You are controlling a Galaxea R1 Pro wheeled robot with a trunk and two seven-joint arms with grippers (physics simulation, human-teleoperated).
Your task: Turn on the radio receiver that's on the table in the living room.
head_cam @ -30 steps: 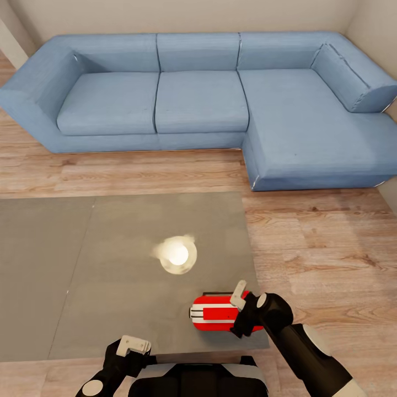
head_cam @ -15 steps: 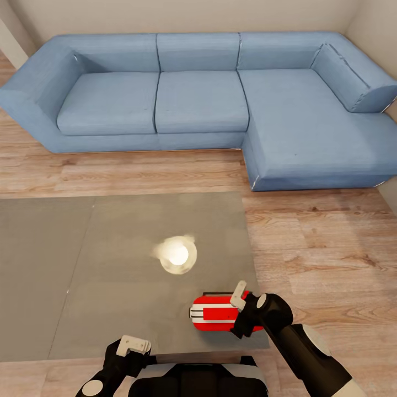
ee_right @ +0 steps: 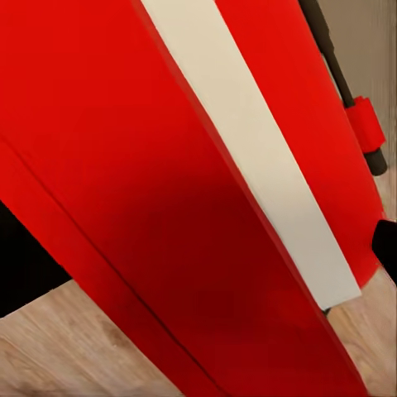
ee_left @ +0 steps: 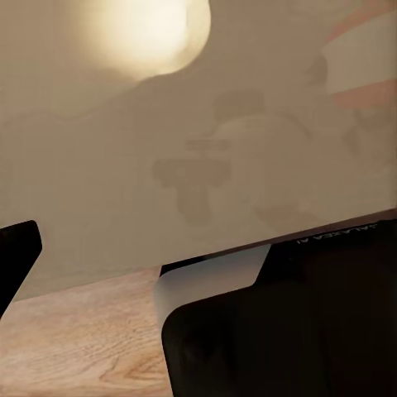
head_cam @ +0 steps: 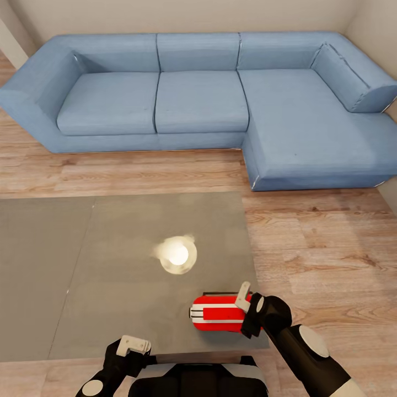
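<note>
From my head camera I look down on the living room: a large blue L-shaped sofa (head_cam: 220, 99) fills the upper half of the frame on a light wood floor (head_cam: 320, 248). The grey table (head_cam: 110, 264) takes up the lower left, with a bright round reflection of a lamp (head_cam: 177, 255) near its middle.

The radio receiver (head_cam: 216, 314), red with white bands, lies on the table close to its lower right corner. Its right end is hidden behind my right gripper (head_cam: 245, 309), so I cannot make out the dial or handle from here. One pale fingertip (head_cam: 242, 294) shows above the radio's top edge; the other finger is hidden, so I cannot tell how wide the jaws stand or whether they hold anything.

In the right wrist view the radio (ee_right: 207, 198) is so close that red casing and one white stripe cross nearly the whole frame, with a dark rod and a small red fitting at the upper right. No writing is readable on it.

My left gripper (head_cam: 134, 345) hangs at the bottom edge of the frame, its fingertip overlapping the table's near edge, only the arm behind it cut off; its opening is unclear. In the left wrist view, faint mirrored lettering shows on a dark part at the lower right, too blurred to read.

Compared with half a second ago, my right gripper has shifted slightly right and lower along the radio's end; the radio has not moved.
</note>
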